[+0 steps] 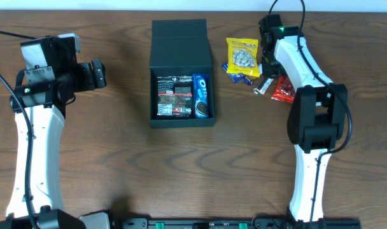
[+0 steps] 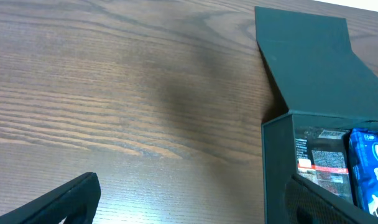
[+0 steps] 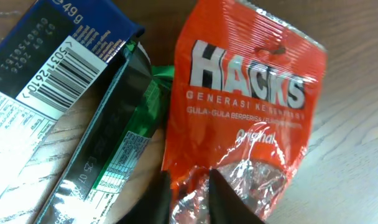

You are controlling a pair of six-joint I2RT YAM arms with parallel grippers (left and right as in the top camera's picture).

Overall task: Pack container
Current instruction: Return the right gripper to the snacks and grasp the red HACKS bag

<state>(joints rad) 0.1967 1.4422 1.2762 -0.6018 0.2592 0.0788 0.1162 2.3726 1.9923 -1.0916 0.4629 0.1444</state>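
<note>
Box (image 1: 181,122) sits mid-table between my two arms, with its lid flap (image 1: 179,39) folded open on the far side. Inside, a blue cookie pack (image 1: 202,95) lies along the right wall and dark packets (image 1: 173,95) with red and white labels fill the rest. To the right of the box and apart from it, a yellow snack bag (image 1: 242,52) lies over a couple of blue wrappers (image 1: 235,75). The red candy bag (image 3: 245,106) is further right, under my right arm. My right gripper (image 3: 189,190) is narrow, its fingers (image 3: 156,196) just above the bag's crinkled clear end, and the bag lies on the table (image 1: 104,159). In the right wrist view, a green-and-black bar (image 3: 114,155) lies just left of the bag, and a blue pack with a barcode (image 3: 46,68) overlaps the bar's far side. My left gripper (image 2: 193,183) is spread wide and holds nothing. It sits over bare wood left of the box and points at it. One finger (image 2: 326,199) crosses the box's near wall in the left wrist view; can't tell if it touches.
</note>
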